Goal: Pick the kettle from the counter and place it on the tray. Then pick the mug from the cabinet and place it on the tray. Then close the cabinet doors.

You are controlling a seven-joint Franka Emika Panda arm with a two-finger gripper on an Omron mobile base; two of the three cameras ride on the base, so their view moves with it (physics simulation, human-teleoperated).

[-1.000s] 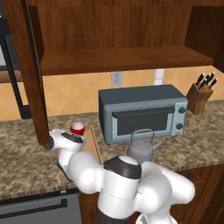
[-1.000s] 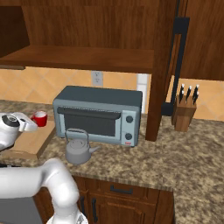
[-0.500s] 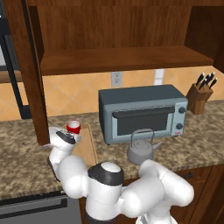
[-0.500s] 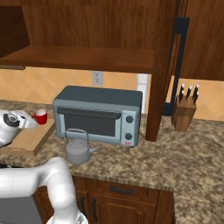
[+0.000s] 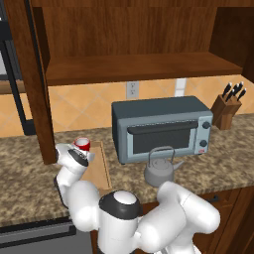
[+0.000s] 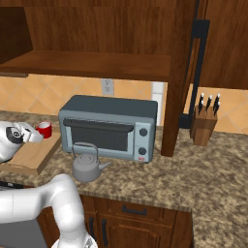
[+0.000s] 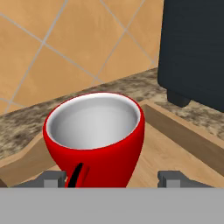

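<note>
Two fingers are standing spread apart with the red mug between them, over the wooden tray; the kettle is sitting on the counter before the toaster oven.

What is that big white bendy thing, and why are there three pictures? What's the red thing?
The white bendy thing is a robot arm in a pretend, computer-drawn kitchen. Two cameras ride behind it, one on its left and one on its right, so two of the pictures show the same kitchen from two sides. The third camera sits on the robot's hand and looks out along its gripper, which is like two small fingers.

The red thing is a mug, white inside. It is at the wooden tray, between the fingers. They look spread open, with a gap on one side, so they don't seem to be squeezing it.

On the speckled counter there are also a grey kettle, not on the tray, a toaster oven and a knife block.
</note>
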